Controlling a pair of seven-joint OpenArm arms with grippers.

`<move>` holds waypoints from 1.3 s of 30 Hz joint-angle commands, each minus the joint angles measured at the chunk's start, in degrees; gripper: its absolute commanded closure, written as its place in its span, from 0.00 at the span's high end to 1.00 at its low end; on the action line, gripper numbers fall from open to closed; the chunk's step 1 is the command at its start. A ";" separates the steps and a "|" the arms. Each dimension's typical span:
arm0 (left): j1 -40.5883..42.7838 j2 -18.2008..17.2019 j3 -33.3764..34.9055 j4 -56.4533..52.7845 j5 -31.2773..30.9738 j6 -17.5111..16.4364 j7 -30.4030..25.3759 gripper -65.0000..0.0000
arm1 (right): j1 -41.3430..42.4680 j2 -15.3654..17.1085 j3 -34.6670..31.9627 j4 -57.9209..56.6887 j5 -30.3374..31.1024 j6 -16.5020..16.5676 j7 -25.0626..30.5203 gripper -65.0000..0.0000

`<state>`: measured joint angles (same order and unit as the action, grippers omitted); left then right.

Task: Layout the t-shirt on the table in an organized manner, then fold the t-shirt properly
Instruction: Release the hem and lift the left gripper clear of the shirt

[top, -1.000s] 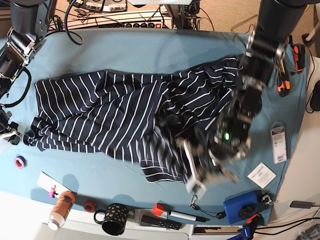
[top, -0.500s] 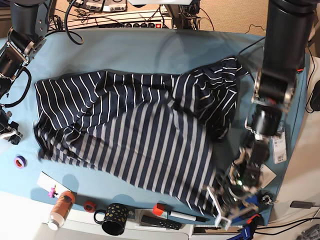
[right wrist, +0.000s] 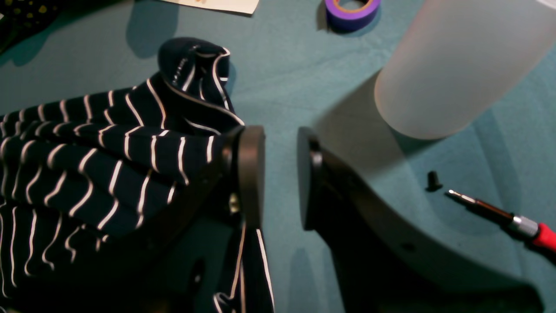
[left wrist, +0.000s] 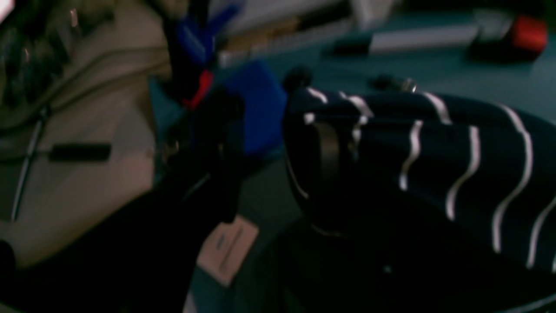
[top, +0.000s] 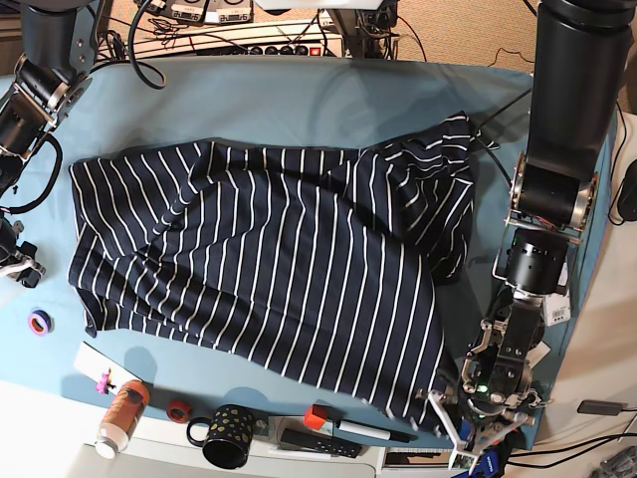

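The t-shirt (top: 269,269) lies spread across the middle of the tabletop (top: 299,100), largely flat, with its bottom corner drawn toward the near edge and a bunched portion at the upper right in the base view. The left hand (top: 450,423) sits at the near right corner of the tabletop, at that drawn-out corner of the fabric. In the left wrist view the picture is dark and blurred; striped cloth lies against one finger (left wrist: 325,156), and the hand has released it. The right hand (right wrist: 280,174) hovers at the opposite side of the tabletop, its two pads parted with a clear gap and bare teal cloth between them; it holds nothing. Neither pad (right wrist: 251,171) touches the t-shirt. A purple tape roll (right wrist: 352,9) and a red-handled screwdriver (right wrist: 508,219) lie near the right hand. A black spotted mug (top: 227,435) stands at the near edge.
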<state>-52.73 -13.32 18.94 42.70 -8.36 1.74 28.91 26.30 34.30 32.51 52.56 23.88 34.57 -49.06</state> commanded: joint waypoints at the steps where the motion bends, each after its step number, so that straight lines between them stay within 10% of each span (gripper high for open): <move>1: -2.67 -0.07 -0.39 2.16 0.26 0.35 -0.61 0.38 | 1.31 1.70 0.17 1.14 0.74 0.31 1.66 0.21; 10: -2.69 -0.35 -0.39 13.25 0.24 -0.61 8.09 0.38 | 1.29 1.73 0.20 1.14 2.56 0.28 1.55 0.21; 18: -2.67 -0.85 -0.39 37.31 -2.75 -3.06 35.23 0.38 | 1.33 1.73 0.24 1.14 14.69 5.43 -1.03 0.21; 29: 5.11 -1.81 -0.39 42.25 -2.80 -3.28 39.91 0.38 | 1.31 1.75 10.62 1.95 21.68 5.43 -10.95 0.21; 39: 31.10 -8.37 -3.76 61.68 -2.71 -3.32 38.80 0.38 | -0.28 2.34 20.02 16.31 28.20 5.43 -27.28 0.21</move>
<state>-19.59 -21.34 15.68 103.48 -11.38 -1.76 68.86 24.95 34.85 52.36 68.03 50.78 39.88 -77.49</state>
